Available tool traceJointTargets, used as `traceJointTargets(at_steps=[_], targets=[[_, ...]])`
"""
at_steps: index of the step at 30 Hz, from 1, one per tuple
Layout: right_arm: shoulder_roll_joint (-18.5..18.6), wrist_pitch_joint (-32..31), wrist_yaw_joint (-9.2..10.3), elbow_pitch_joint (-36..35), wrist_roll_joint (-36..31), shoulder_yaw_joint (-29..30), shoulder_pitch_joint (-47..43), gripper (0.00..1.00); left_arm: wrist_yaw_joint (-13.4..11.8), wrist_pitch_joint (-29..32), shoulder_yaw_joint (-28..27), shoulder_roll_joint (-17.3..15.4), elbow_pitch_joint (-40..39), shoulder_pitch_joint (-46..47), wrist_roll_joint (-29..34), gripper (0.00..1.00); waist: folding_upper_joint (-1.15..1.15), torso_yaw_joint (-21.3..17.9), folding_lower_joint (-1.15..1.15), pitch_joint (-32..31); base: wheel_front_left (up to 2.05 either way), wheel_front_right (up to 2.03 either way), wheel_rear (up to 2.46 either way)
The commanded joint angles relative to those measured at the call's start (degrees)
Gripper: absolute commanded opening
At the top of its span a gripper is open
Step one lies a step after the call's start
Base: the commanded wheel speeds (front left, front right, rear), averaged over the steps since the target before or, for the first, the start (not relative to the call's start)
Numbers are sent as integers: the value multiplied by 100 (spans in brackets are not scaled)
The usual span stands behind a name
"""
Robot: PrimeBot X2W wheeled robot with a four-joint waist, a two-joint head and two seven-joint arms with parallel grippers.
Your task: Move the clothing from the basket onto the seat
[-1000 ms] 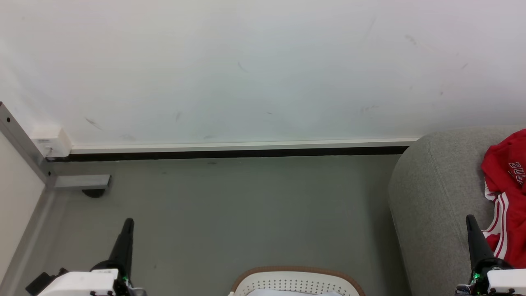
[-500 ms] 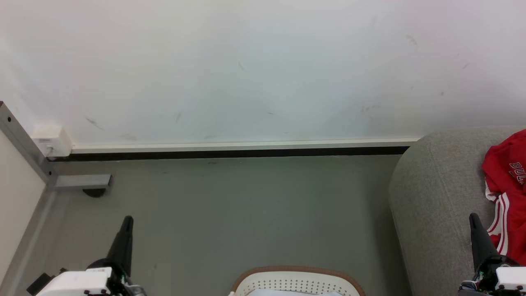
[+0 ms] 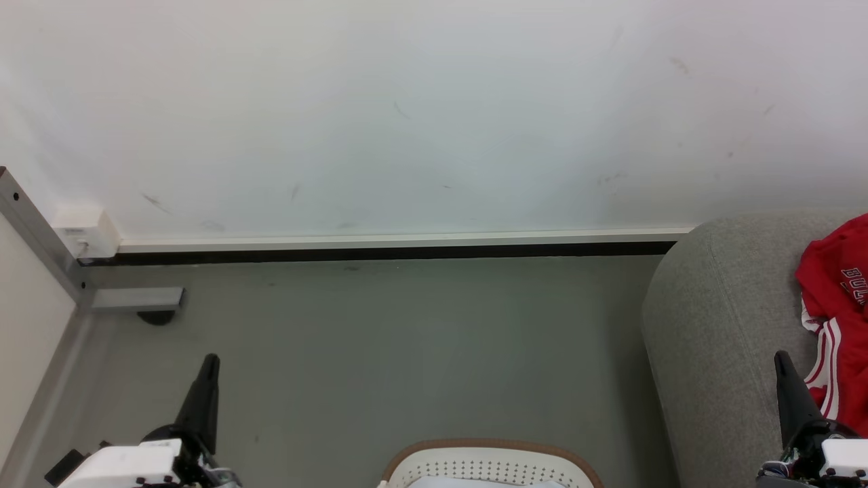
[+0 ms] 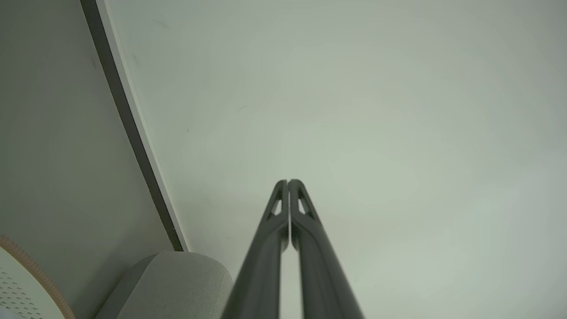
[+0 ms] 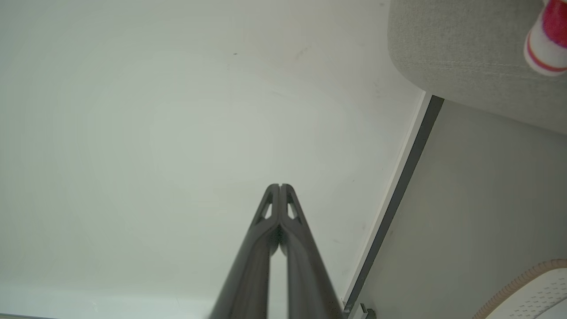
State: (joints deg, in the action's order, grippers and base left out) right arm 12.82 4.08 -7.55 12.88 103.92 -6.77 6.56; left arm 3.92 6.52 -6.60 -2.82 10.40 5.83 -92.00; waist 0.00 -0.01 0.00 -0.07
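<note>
Red clothing with white stripes and lettering lies on the grey seat at the right edge of the head view; a striped bit shows in the right wrist view. The white basket with its tan rim sits at the bottom centre, its far wall in view. My left gripper stands at lower left over the floor, shut and empty, fingertips together. My right gripper rises at lower right in front of the seat, beside the clothing, shut with nothing in it.
A white wall with a dark baseboard runs behind the grey floor. A metal frame leg and a white box sit in the left corner. The seat's corner and basket rim show in the left wrist view.
Both grippers have held almost still in the head view, the right one drawing a little rightward. Clothing, seat and basket have stayed put.
</note>
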Motion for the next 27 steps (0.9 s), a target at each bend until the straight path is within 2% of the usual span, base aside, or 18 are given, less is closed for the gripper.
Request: traceJointTargets(at_steps=[1,27], targets=[[56,12,12,-6,33,1,37,0,-3,17,-16,-9,-24,43,-69,0,0,0,0,0,0,0,0],[160,136,12,-57,174,-147,40,0,-3,17,-15,-9,-27,42,-70,0,0,0,0,1,0,0,0]])
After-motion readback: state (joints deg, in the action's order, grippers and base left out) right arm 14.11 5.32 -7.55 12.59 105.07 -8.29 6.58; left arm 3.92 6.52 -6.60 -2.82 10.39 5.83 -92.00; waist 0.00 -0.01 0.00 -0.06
